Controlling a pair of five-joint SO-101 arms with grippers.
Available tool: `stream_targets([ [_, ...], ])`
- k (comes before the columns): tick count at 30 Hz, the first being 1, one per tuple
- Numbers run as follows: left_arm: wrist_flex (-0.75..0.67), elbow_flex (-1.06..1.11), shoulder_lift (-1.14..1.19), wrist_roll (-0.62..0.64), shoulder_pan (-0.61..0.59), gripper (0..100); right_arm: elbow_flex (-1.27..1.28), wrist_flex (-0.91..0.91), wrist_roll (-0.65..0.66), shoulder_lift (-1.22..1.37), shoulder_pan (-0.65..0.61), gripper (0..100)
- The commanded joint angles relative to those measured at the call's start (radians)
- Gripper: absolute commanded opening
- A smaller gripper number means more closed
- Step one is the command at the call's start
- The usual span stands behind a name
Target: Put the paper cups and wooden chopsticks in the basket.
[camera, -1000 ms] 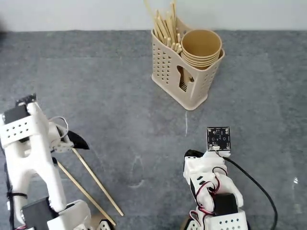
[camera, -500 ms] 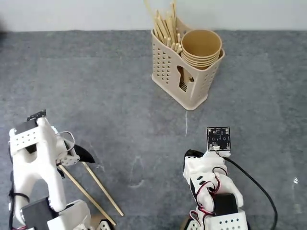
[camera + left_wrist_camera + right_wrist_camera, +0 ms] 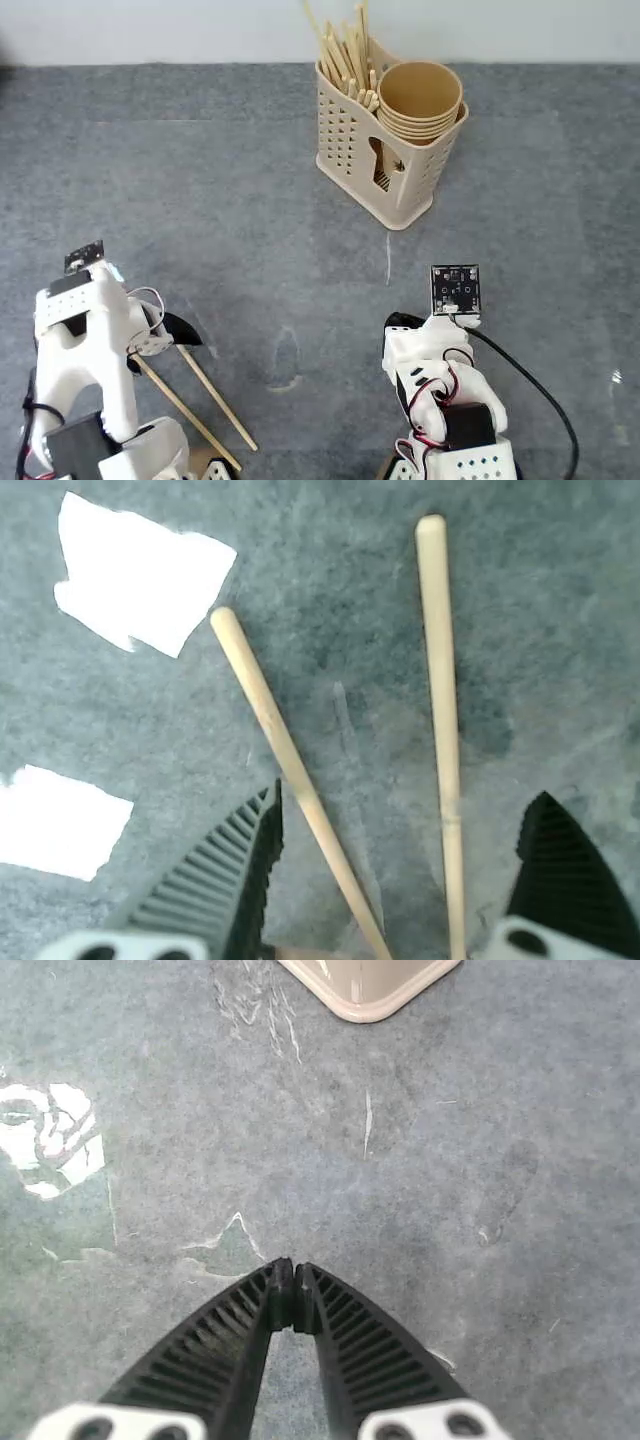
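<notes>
Two wooden chopsticks lie side by side on the grey table near its front left, one point(image 3: 215, 396) beside the other point(image 3: 185, 412). In the left wrist view both chopsticks, one point(image 3: 285, 770) and the other point(image 3: 442, 710), run between the spread fingers of my left gripper point(image 3: 409, 795), which hangs open just above them. From above, the left gripper point(image 3: 170, 335) sits over their far ends. The beige basket point(image 3: 370, 165) at the back holds stacked paper cups point(image 3: 420, 95) and a bunch of chopsticks point(image 3: 348, 55). My right gripper point(image 3: 291, 1272) is shut on nothing, low over bare table.
The right arm point(image 3: 445, 400) rests at the front centre-right with a cable trailing to the right. The basket's corner point(image 3: 365, 985) lies well beyond the right gripper. A pale wall borders the table's far edge behind the basket.
The left arm has pulled back toward the table's front edge and shifted slightly right, bringing its open gripper over the two loose chopsticks. The right arm has kept still.
</notes>
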Motion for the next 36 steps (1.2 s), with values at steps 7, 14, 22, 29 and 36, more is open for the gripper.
stream_targets([
  [7,-0.161,-0.001,-0.031,0.046,0.002,36,-0.009,-0.012,0.002,-0.008,-0.005,1.8],
  [14,-0.238,0.005,-0.031,0.114,0.072,36,-0.009,-0.012,0.002,-0.008,-0.005,1.8],
  [22,-0.143,0.007,-0.031,0.146,0.117,36,-0.009,-0.012,0.002,-0.008,-0.005,1.8],
  [29,-0.132,0.059,-0.031,0.141,0.115,25,-0.009,-0.012,0.002,-0.008,-0.005,1.8],
  [36,-0.184,0.065,-0.031,0.14,0.117,1,-0.009,-0.012,0.002,-0.008,-0.005,1.8],
])
